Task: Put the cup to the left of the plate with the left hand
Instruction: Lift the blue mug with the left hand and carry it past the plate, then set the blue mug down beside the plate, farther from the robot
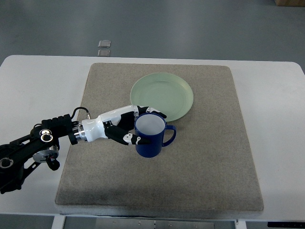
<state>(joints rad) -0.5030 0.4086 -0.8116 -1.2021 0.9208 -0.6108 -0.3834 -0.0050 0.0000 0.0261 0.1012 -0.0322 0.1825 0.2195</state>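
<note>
One hand working: left hand (125, 128) fingers wrapped around blue cup (151, 136), upright above mat (209, 162), just below green plate (162, 95).

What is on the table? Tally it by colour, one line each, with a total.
Blue: 1, the cup, held in the left hand
Pale green: 1, the plate
Grey-beige: 1, the mat
Total: 3

Cup's (151, 136) left wall behind fingers (138, 140)
</note>
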